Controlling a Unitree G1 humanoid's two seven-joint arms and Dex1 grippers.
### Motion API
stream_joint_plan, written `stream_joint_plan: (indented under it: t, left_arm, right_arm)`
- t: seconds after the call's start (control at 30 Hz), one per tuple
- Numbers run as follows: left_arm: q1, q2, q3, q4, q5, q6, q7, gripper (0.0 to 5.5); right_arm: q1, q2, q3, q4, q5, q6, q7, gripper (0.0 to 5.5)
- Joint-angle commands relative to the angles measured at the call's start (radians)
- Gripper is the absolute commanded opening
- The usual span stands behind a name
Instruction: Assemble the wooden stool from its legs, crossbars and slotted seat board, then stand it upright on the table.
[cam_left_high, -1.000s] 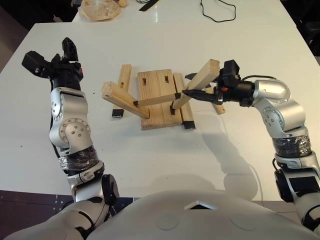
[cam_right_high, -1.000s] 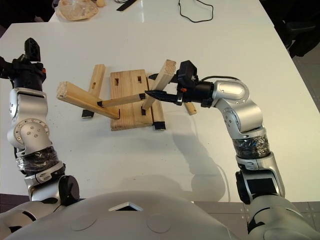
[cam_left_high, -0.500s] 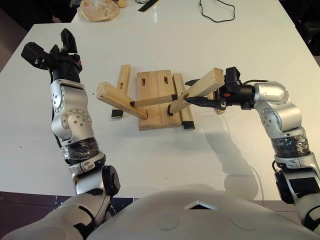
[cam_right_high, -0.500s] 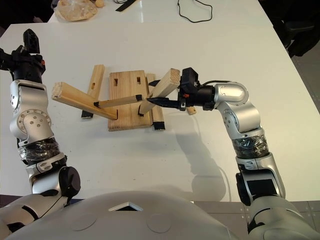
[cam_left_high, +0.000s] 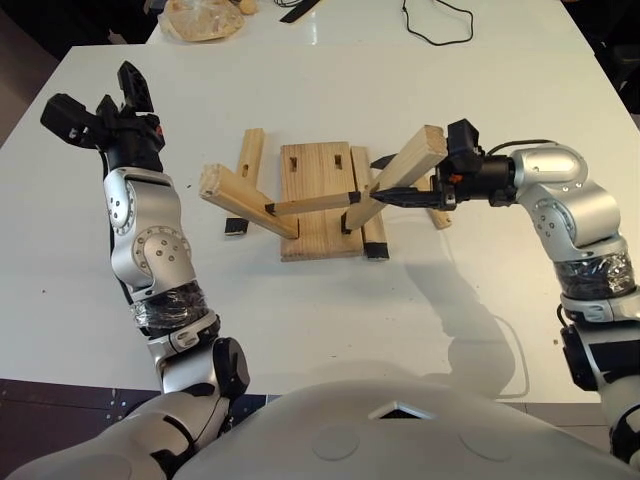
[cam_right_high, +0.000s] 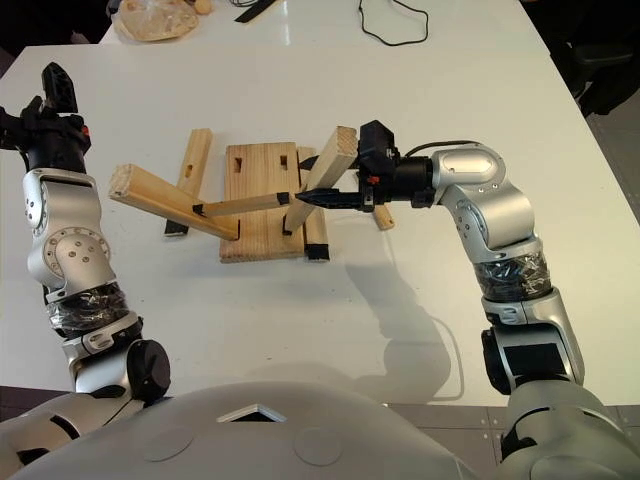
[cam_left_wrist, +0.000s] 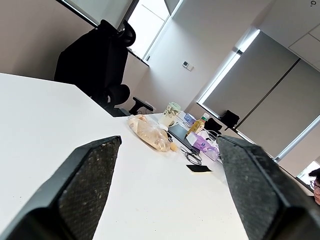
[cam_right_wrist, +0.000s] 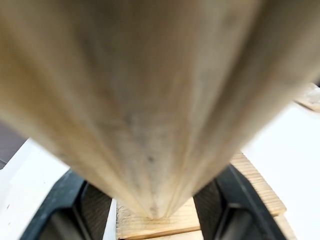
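pinching a tilted stool leg (cam_left_high: 408, 163) above the seat board (cam_left_high: 315, 218): right gripper (cam_left_high: 393, 194). left gripper (cam_left_high: 95, 92) spread (raised, far left).

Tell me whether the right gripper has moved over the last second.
Yes, but little. Against the seat board, the right gripper dipped lower with its leg half a second ago, then rose back nearly to where it started.

Both head views look forward and down from above the near edge of the table (cam_left_high: 300, 320) and share the same tabletop, seat board (cam_left_high: 312, 180) at centre. The left wrist view looks low across the tabletop toward the far room, between the fingers (cam_left_wrist: 87, 190) of the left gripper (cam_left_wrist: 170, 145). The right wrist view sits very close against a wooden leg (cam_right_wrist: 150, 100).
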Motion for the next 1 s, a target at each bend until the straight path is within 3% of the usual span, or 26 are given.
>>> stream_joint_plan:
  t: [0.03, 0.3, 0.63, 1.0]
  left_arm:
    - [0.015, -0.002, -0.025, -0.030, 0.031, 0.002, -0.010, 3.54]
    - [0.063, 0.027, -0.093, -0.134, 0.064, 0.052, -0.061, 3.54]
    - [-0.071, 0.197, -0.070, -0.336, -0.006, 0.183, -0.098, 3.54]
    - [-0.189, 0.341, -0.289, -0.660, -0.324, 0.455, -0.182, 3.54]
  right_arm:
    - [-0.012, -0.030, 0.053, 0.031, -0.076, 0.046, 0.001, 2.02]
    - [-0.018, -0.041, 0.064, 0.017, -0.081, 0.078, -0.026, 2.02]
    - [-0.073, -0.062, 0.099, 0.076, -0.126, 0.028, 0.014, 2.02]
    - [-0.005, -0.055, 0.077, 0.009, -0.128, 0.046, -0.049, 2.02]
